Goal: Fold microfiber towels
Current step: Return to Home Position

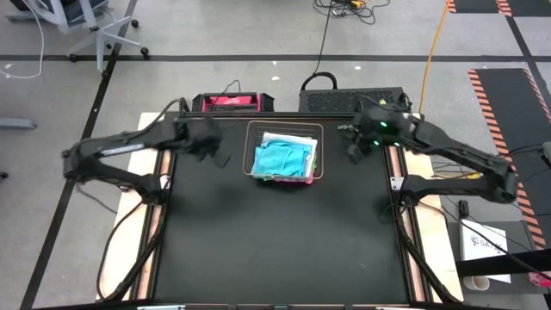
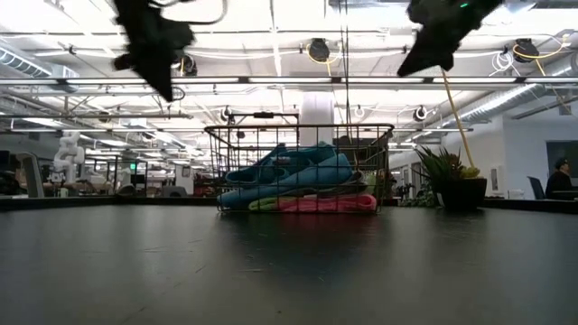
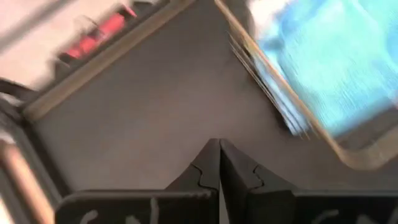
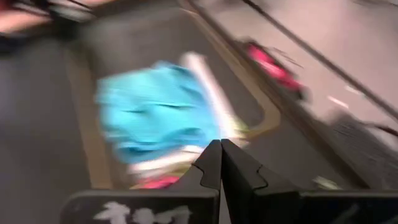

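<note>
A copper wire basket [image 1: 320, 151] stands at the far middle of the black table and holds a stack of microfiber towels. A turquoise towel [image 1: 282, 158] lies on top. In the low view a lime green one [image 2: 262, 204] and a pink one [image 2: 325, 204] lie beneath it, and a pale one [image 1: 291, 138] shows at the basket's far side. My left gripper [image 1: 213, 151] hangs shut above the table, left of the basket. My right gripper [image 1: 354, 148] hangs shut to the basket's right. Both are raised clear of the table and hold nothing.
Bare black tabletop lies in front of the basket, toward the near edge. Beyond the far edge sit a red-topped device [image 1: 228, 103] and a dark box [image 1: 353, 99]. A potted plant [image 2: 456, 176] and a seated person [image 2: 562, 176] show in the room behind.
</note>
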Motion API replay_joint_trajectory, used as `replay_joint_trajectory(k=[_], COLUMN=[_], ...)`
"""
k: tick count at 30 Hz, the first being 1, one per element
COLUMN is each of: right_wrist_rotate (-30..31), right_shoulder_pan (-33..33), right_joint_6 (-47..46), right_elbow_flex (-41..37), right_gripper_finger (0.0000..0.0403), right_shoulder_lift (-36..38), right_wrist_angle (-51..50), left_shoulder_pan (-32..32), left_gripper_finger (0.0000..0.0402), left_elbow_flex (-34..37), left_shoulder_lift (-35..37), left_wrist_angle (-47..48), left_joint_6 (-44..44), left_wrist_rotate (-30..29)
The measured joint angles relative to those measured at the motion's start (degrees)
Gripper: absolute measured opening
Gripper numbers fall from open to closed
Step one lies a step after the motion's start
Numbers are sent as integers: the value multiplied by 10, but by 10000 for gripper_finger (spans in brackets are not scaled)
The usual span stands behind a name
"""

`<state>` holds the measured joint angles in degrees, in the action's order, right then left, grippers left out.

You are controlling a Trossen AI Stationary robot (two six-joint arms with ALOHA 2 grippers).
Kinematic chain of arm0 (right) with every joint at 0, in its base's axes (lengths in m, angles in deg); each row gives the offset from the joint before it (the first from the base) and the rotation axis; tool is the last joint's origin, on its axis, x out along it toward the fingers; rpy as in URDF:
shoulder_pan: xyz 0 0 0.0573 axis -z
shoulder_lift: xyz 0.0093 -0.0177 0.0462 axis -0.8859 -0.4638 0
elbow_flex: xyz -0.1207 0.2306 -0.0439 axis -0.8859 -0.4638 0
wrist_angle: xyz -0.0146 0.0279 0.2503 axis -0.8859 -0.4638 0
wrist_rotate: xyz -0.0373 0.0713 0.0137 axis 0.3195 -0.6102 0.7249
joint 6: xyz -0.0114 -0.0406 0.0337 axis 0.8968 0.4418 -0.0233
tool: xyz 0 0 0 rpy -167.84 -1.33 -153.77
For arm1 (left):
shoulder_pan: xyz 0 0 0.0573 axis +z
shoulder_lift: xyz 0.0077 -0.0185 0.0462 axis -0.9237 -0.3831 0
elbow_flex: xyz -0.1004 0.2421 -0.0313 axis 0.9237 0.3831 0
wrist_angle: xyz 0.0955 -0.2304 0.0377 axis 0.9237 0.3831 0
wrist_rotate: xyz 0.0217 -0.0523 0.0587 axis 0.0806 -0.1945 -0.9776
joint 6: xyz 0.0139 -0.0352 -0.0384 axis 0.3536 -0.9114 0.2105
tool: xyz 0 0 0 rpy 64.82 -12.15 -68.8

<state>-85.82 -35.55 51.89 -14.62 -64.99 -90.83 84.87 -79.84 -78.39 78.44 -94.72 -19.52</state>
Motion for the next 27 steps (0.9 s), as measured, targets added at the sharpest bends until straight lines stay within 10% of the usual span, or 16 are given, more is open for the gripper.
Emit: replay_joint_trajectory(k=[9, 27], right_wrist_rotate=[-234, -43], right_shoulder_pan=[-1, -50], right_joint_6=[-149, -282], right_elbow_flex=[-230, -464], right_gripper_finger=[0, 0], right_shoulder_lift=[205, 240], right_wrist_angle=[291, 598], left_shoulder_pan=[-110, -137], left_gripper_finger=[3, 5], left_elbow_flex=[328, 612], left_shoulder_lift=[261, 435], left_wrist_angle=[-397, -594], left_joint_6=[-60, -78], left_wrist_rotate=[126, 193])
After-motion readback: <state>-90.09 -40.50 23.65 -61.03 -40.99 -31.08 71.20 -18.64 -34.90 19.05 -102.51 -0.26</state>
